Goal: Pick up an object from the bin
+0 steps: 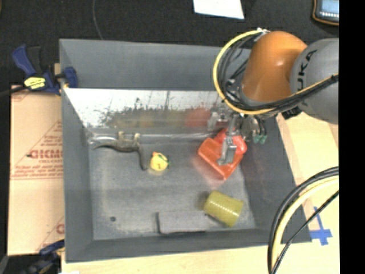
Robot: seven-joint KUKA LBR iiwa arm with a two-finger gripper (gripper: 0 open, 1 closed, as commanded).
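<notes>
- The claw (229, 152) hangs low over the right part of the grey bin (77, 170), at about 3 o'clock from the floor's middle, beneath the arm's orange cover and cable loops.
- Its tip is at a red-orange plastic piece (210, 156), which lies tilted on the floor; the claw's metal overlaps that piece's upper right side.
- Whether the claw is open, closed or gripping the red-orange piece cannot be told.
- An olive-yellow cylinder (223, 209) lies on its side at 6 o'clock from the claw, apart from it.
- A small yellow toy (158, 162) sits near the middle, at 9 o'clock from the claw.
- A grey-brown toy animal (121, 142) lies at 10 o'clock from the yellow toy.
- A dark flat slab (179, 222) rests by the near wall.
</notes>
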